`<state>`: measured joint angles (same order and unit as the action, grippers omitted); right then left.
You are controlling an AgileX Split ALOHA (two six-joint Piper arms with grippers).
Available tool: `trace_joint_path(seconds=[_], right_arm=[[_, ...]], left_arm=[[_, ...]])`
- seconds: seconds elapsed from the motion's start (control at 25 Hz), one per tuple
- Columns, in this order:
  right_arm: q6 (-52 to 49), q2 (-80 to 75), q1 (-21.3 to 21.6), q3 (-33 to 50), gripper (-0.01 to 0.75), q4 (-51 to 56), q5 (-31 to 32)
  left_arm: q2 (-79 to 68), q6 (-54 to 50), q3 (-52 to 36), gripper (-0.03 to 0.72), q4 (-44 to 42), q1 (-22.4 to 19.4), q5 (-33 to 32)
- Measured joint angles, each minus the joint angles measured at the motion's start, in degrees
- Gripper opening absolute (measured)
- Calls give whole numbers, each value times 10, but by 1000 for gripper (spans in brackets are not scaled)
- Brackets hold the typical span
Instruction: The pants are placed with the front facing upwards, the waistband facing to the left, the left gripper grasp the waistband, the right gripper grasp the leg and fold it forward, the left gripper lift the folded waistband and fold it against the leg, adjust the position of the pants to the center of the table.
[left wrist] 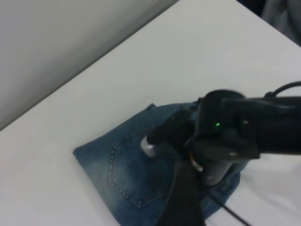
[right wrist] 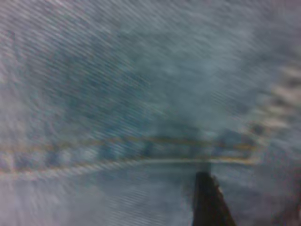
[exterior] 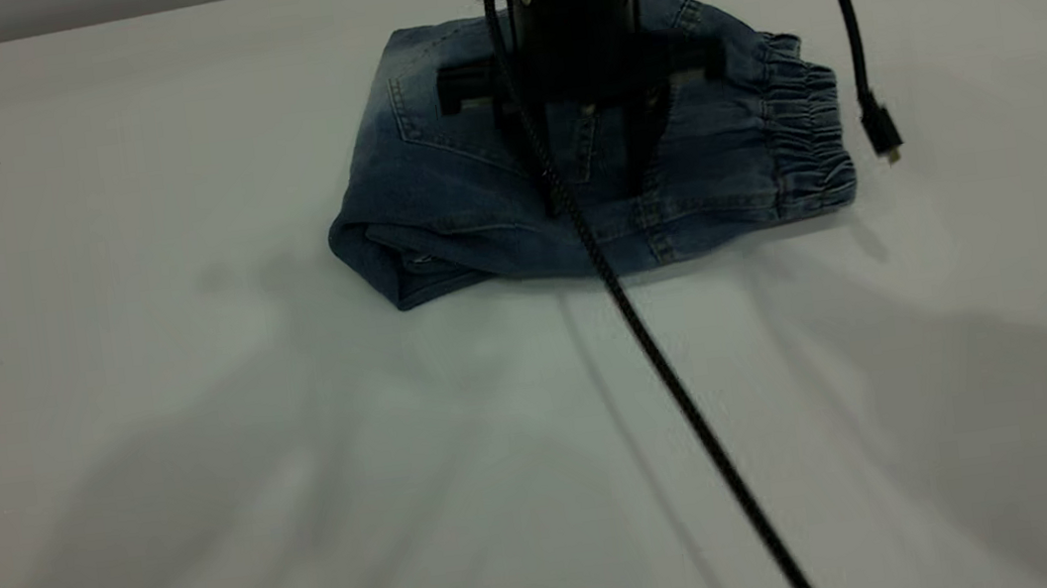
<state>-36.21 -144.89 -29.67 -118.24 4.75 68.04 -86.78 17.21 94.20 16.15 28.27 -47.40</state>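
The pants (exterior: 461,192) lie folded into a compact denim bundle at the far middle of the white table (exterior: 151,430). Their ruffled waistband (exterior: 809,134) is at the right end and a back pocket faces up at the left end. My right gripper (exterior: 597,197) comes straight down on the middle of the bundle, part open, with both fingers resting on the denim. In the right wrist view one fingertip (right wrist: 205,193) rests on the pants (right wrist: 141,84). The left wrist view looks down from a distance on the pants (left wrist: 117,169) and the right arm (left wrist: 225,136). A dark blur at that view's edge may be the left gripper.
A black braided cable (exterior: 675,385) runs from the right arm across the table toward the near edge. Another cable with a loose plug (exterior: 881,130) hangs just right of the waistband. A grey wall (left wrist: 56,42) borders the table's far side.
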Motion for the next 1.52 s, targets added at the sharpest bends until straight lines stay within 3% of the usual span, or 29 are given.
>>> trace_joint_path(seconds=[0.32, 0.64, 0.88, 1.12, 1.36, 1.52], right_arm=[[137, 168, -1, -36, 332, -21, 21], [275, 414, -1, 18, 332, 46, 32], [346, 658, -1, 208, 332, 48, 39], [367, 924, -1, 458, 332, 26, 8], [267, 1226, -1, 707, 332, -42, -33], [190, 1374, -1, 802, 332, -85, -28]], left_arm=[[43, 1, 0, 554, -40, 0, -14], [163, -25, 0, 554, -117, 0, -198], [229, -51, -33, 554, -116, 0, -198], [315, -83, -177, 554, -115, 0, -198], [417, -126, -365, 554, -115, 0, -198], [485, -158, -447, 554, -115, 0, -198]])
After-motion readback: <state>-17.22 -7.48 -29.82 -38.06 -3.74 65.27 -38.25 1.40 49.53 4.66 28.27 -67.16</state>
